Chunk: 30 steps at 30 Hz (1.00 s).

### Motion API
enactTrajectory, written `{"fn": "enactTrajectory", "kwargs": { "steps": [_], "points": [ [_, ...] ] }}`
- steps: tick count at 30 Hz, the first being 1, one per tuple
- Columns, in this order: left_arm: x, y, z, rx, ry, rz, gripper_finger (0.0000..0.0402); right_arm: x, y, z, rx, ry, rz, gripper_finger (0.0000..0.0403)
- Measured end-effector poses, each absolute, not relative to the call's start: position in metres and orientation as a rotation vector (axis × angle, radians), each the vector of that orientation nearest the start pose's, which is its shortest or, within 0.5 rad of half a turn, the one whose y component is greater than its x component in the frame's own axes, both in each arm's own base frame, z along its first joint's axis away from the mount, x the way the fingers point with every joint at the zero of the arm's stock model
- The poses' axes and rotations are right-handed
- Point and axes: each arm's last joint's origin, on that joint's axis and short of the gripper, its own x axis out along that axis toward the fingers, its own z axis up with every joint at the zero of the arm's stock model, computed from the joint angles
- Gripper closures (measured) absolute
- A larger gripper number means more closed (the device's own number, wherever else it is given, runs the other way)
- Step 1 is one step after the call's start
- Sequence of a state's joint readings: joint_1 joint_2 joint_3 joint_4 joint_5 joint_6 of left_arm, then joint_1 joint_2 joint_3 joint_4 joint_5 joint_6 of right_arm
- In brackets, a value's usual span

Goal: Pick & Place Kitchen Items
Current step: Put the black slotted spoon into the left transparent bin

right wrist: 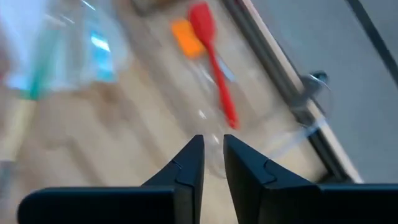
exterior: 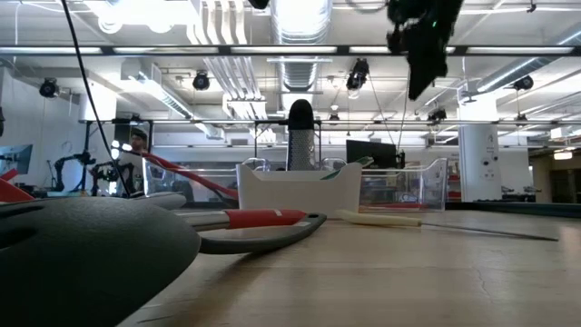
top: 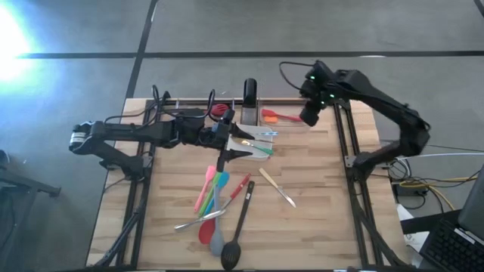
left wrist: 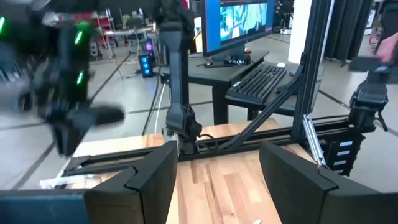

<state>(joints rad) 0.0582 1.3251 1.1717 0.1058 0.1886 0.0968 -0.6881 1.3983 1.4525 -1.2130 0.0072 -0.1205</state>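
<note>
Utensils lie scattered over the wooden table (top: 318, 196), and the account runs from its left side to its right. Reaching in from the left edge, the left gripper (top: 233, 151) hovers over the middle of the table, just beside the white square dish (top: 253, 143); its wrist view shows the jaws spread wide apart, holding nothing. Toward the near edge lies a loose cluster of kitchen items: a pink silicone spoon (top: 204, 189), a blue silicone spoon (top: 221, 183), a red-handled spatula (top: 240, 187), a metal spoon (top: 198, 221) and a long black spoon (top: 237, 234). Right of these, apart from the cluster, rests a wooden-handled knife (top: 277, 187). At the far edge stands a clear plastic bin (top: 283, 117) holding an orange square-headed utensil and a red spatula (right wrist: 212, 56) side by side. The right gripper (top: 310, 115) hangs above that bin near the far right corner, its fingers almost together with only a thin gap, empty.
</note>
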Motion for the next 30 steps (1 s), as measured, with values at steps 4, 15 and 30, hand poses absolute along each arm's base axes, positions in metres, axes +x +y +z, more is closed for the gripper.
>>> {"fn": "enactTrajectory", "kwargs": {
  "steps": [4, 15, 30],
  "points": [
    [0.303, 0.011, 0.375, 0.011, 0.063, -0.134, 0.0170, 0.188, -0.133, 0.371, 0.295, 1.010, -0.497, 0.0355],
    [0.253, 0.005, 0.374, -0.044, 0.351, -0.060, 0.0172, 0.186, -0.058, 0.379, 0.249, 0.875, -0.242, 0.0355],
    [0.200, -0.016, 0.343, -0.300, 0.825, 0.129, 0.0172, 0.219, 0.000, 0.334, 0.200, 0.874, -0.002, 0.0359]
  ]
}}
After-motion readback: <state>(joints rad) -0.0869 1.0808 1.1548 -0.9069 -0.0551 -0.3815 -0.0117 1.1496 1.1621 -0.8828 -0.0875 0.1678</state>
